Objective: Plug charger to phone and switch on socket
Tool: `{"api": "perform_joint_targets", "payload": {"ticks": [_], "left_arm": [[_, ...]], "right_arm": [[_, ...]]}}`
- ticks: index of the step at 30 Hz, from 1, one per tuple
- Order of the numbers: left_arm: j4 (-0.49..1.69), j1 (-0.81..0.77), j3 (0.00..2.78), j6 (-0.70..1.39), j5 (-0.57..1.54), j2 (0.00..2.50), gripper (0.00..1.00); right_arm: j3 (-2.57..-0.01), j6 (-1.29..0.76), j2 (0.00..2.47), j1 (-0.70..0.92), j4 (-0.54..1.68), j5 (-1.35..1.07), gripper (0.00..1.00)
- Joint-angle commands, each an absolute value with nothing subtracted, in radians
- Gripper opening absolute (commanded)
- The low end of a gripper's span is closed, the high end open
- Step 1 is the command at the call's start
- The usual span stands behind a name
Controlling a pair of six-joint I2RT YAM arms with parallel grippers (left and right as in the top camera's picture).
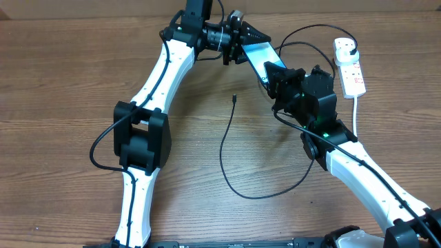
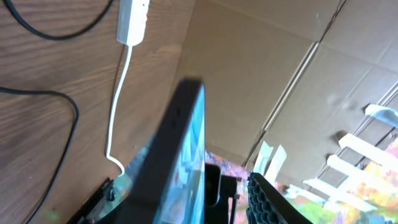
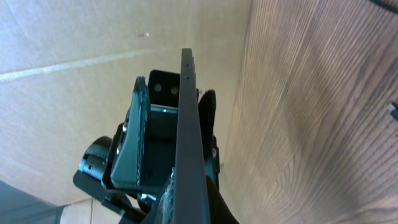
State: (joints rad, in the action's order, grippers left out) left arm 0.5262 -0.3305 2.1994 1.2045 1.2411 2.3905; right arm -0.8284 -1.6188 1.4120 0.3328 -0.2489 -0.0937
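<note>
Seen from overhead, the slim rectangular smartphone with black edges and a light blue screen (image 1: 260,54) is held off the wooden desk (image 1: 69,83) at about 1 o'clock from the desk's middle. Its long axis runs from 11 o'clock to 5 o'clock.

The left claw (image 1: 239,40) is part open around the phone's 11 o'clock end. The right wrist view shows one black finger to each side of the phone. The right claw (image 1: 273,74) is closed on the 5 o'clock end, and the phone's dark edge rises straight out from between its fingers.

The long thin black charger cable (image 1: 224,148) lies loose on the desk. Its small connector tip (image 1: 234,98) rests at 7 o'clock from the phone, apart from both claws. From the tip the cable loops toward 6 o'clock and then curves back under the right arm.

The white elongated power strip with a red marking (image 1: 350,69) lies at 2 o'clock. A black plug (image 1: 347,47) sits in its far end, and its white lead (image 1: 356,110) trails toward 6 o'clock.
</note>
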Motion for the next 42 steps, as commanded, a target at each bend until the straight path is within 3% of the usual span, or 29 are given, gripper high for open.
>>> {"api": "perform_joint_targets", "payload": {"ticks": [1, 14, 33, 42], "left_arm": [[0.520, -0.353, 2.214, 1.182, 1.307, 2.375, 0.38], [0.521, -0.289, 2.214, 1.093, 1.304, 2.375, 0.38], [0.628, -0.308, 2.214, 0.945, 1.328, 2.375, 0.54], [0.628, -0.339, 2.214, 0.946, 1.273, 2.375, 0.55]], "right_arm": [[-0.826, -1.601, 1.418, 0.319, -0.260, -0.045, 0.04], [-0.826, -1.539, 1.418, 0.282, -0.234, -0.080, 0.04], [-0.826, -1.536, 1.418, 0.216, -0.223, -0.162, 0.04], [-0.826, -1.536, 1.418, 0.226, -0.204, -0.205, 0.04]]}}
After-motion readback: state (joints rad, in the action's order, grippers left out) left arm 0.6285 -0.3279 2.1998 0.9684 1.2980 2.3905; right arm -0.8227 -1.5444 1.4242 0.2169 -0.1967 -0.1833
